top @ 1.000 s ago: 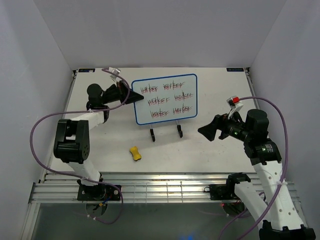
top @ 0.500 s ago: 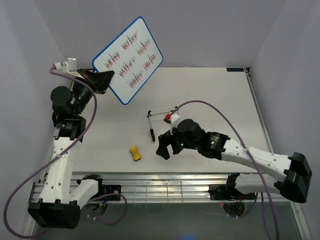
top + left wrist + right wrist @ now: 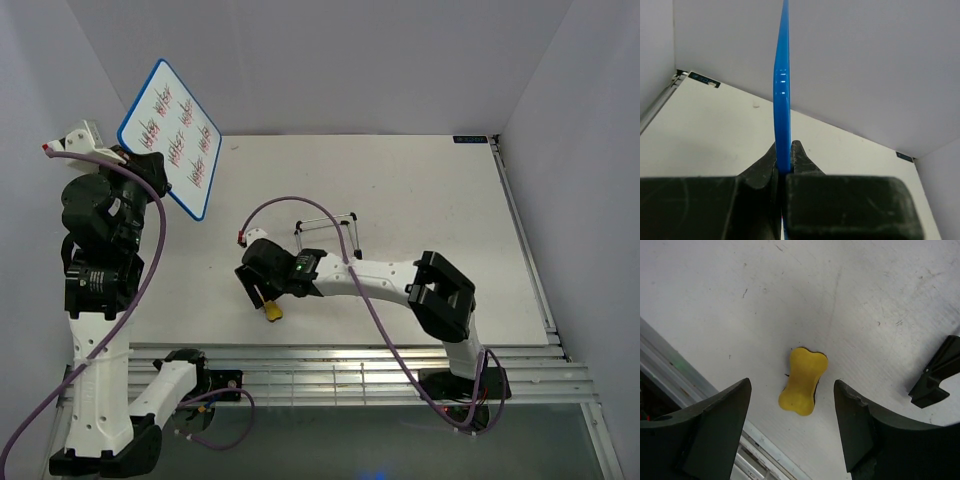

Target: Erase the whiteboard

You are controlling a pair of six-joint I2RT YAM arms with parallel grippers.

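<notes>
- left gripper (image 3: 135, 160) is clamped on the whiteboard (image 3: 170, 138). Both fingers are pressed flat against the blue frame, with no gap showing in the left wrist view.
- In that view the whiteboard (image 3: 782, 100) is edge-on. It rises straight up out of the left gripper (image 3: 784, 157), pinched at its lower rim.
- From the top view the board is in the air, off the table (image 3: 430, 200). It sits above and just ahead of the left gripper, tilted, with its written face toward the camera.
- Red-black scribbled rows cover the face; the words are too small to read.
- right gripper (image 3: 262, 290) is wide open and holds nothing, fingers pointing down at the table.
- yellow eraser (image 3: 802, 381) lies flat on the table directly below the right gripper (image 3: 792, 385). It is between the two spread fingers and touches neither.
- In the top view the eraser (image 3: 272, 311) is just beyond the fingertips, on the side toward the near table edge.
- wire stand (image 3: 352, 216) rests on the table behind the right gripper, near the arm and well apart from the board.
- A black piece (image 3: 935, 375) sits past the right gripper's far finger; cannot tell what it is.
</notes>
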